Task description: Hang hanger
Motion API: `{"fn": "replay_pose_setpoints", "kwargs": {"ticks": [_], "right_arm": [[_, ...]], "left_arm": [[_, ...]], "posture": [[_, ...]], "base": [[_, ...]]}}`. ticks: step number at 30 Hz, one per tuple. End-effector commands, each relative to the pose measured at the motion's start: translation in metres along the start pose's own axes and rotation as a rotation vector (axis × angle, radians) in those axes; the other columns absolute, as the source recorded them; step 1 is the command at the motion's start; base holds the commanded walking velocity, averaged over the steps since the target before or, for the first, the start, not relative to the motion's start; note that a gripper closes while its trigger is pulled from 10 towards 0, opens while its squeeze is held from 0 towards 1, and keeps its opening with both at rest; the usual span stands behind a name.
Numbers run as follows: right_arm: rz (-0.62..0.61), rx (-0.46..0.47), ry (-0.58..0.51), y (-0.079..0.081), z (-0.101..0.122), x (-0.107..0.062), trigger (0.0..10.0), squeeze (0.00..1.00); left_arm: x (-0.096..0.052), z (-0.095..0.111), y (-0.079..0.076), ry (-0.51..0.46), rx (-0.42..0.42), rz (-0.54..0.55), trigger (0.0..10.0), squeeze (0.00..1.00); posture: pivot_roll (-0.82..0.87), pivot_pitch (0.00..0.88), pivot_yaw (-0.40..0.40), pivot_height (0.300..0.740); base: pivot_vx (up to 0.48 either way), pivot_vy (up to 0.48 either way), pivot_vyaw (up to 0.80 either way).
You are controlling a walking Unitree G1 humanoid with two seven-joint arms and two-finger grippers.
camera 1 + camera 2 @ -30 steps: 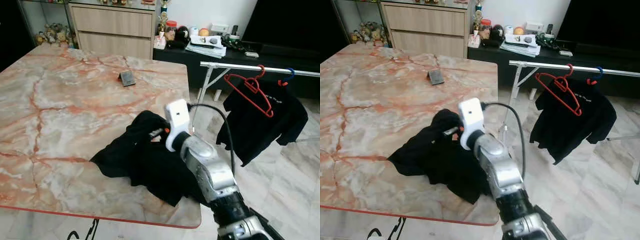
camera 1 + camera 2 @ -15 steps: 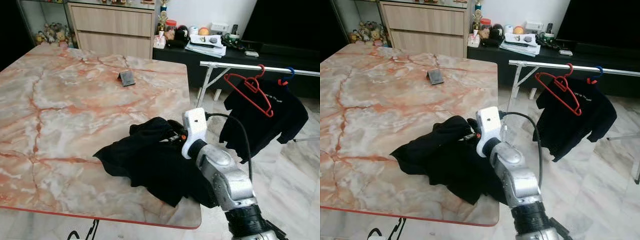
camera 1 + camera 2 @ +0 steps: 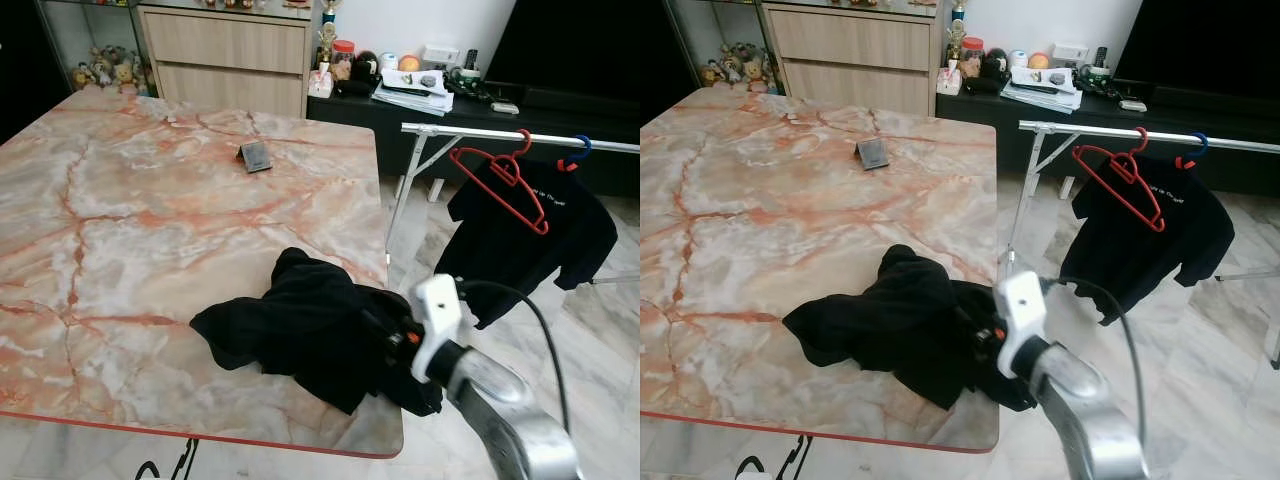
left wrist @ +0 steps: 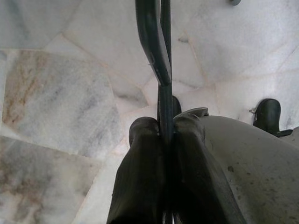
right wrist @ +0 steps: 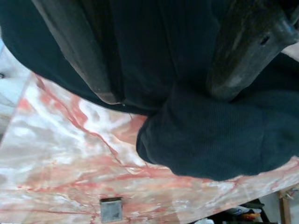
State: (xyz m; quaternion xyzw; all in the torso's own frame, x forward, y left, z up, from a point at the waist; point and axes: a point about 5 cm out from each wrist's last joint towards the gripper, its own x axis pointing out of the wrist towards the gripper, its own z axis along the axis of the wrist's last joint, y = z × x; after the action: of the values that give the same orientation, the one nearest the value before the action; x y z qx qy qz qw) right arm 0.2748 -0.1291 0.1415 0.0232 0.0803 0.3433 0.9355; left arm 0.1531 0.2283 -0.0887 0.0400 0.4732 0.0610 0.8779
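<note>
Black garment [image 3: 310,335]: bunched at your table's [image 3: 150,200] near corner.
Right gripper [image 5: 187,60]: fingers spread, straddling cloth.
Left gripper [image 4: 161,135]: clamped on dark hanger [image 4: 154,46].
Risk: garment sliding off the edge.

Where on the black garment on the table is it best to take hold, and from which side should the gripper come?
Probably the raised bunched fold of the garment, on its far side. It stands above the marble table, so fingers can close around it. Come from the table's right edge, where the right gripper already straddles the cloth.
</note>
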Motion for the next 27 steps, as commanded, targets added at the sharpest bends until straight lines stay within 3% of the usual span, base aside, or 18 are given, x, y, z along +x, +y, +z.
{"fn": "replay_pose_setpoints", "kwargs": {"ticks": [1,2,3,4,7,8,10,11,12,21,22,23,24,27], "right_arm": [[0.010,-0.009,-0.028,0.002,0.006,-0.008,10.0,0.84],[0.012,-0.009,-0.031,0.003,0.005,-0.011,10.0,0.53],[0.013,-0.007,-0.033,0.004,0.005,-0.013,10.0,0.53],[0.021,0.008,-0.041,0.007,0.002,-0.018,10.0,0.00],[0.015,0.045,-0.074,0.008,0.000,-0.025,10.0,0.00],[-0.086,0.077,-0.110,0.000,-0.002,-0.030,10.0,0.00],[-0.140,0.078,-0.131,-0.004,-0.002,-0.033,10.0,0.00],[-0.266,0.122,-0.152,-0.014,-0.006,-0.039,10.0,0.00],[-0.316,0.152,-0.165,-0.017,-0.009,-0.042,10.0,0.00],[-0.635,0.237,-0.231,-0.034,-0.028,-0.063,10.0,0.00],[-0.776,0.264,-0.187,-0.045,-0.042,-0.068,10.0,0.00],[-0.833,0.279,-0.152,-0.050,-0.050,-0.069,10.0,0.00],[-0.833,0.279,-0.152,-0.050,-0.050,-0.069,10.0,0.00],[-0.931,0.336,-0.018,-0.058,-0.086,-0.065,10.0,0.00]], "left_arm": [[-0.003,-0.018,-0.001,0.068,0.026,-0.011,10.0,0.00],[-0.003,-0.018,-0.001,0.068,0.027,-0.012,10.0,0.00],[-0.004,-0.018,-0.001,0.069,0.028,-0.012,10.0,0.00],[-0.003,-0.018,-0.001,0.069,0.031,-0.012,10.0,0.00],[-0.003,-0.018,-0.001,0.070,0.032,-0.012,10.0,0.00],[-0.004,-0.018,0.000,0.070,0.028,-0.009,10.0,0.00],[-0.004,-0.018,0.000,0.070,0.028,-0.008,10.0,0.00],[-0.004,-0.019,0.001,0.072,0.028,-0.006,10.0,0.00],[-0.004,-0.019,0.001,0.073,0.028,-0.006,10.0,0.00],[-0.004,-0.020,0.001,0.077,0.031,-0.008,10.0,0.00],[-0.004,-0.019,0.000,0.075,0.031,-0.009,10.0,0.00],[-0.004,-0.019,-0.001,0.073,0.031,-0.009,10.0,0.00],[-0.004,-0.019,-0.001,0.073,0.031,-0.009,10.0,0.00],[-0.004,-0.019,-0.002,0.066,0.024,-0.008,10.0,0.00]], "posture": [[0.00,0.114,-0.066,0.740],[0.00,0.114,-0.066,0.740],[0.00,0.114,-0.066,0.740],[-0.01,0.113,-0.066,0.740],[0.00,0.113,-0.071,0.740],[0.01,0.114,-0.075,0.740],[0.01,0.114,-0.075,0.740],[0.00,0.113,-0.076,0.740],[0.00,0.114,-0.077,0.740],[0.00,0.114,-0.077,0.740],[0.00,0.110,-0.080,0.740],[0.00,0.110,-0.080,0.740],[0.00,0.110,-0.080,0.740],[0.01,0.104,-0.088,0.740]], "base": [[0.000,0.000,0.00],[0.000,0.000,0.00],[0.000,0.000,0.00],[0.000,0.000,0.00],[0.000,0.000,0.00],[0.000,0.000,0.00],[0.000,0.000,0.00],[0.000,0.000,0.00],[0.000,0.000,0.00],[0.000,0.000,0.00],[0.000,0.000,0.00],[0.000,0.000,0.00],[0.000,0.000,0.00],[0.000,0.000,0.00]]}}
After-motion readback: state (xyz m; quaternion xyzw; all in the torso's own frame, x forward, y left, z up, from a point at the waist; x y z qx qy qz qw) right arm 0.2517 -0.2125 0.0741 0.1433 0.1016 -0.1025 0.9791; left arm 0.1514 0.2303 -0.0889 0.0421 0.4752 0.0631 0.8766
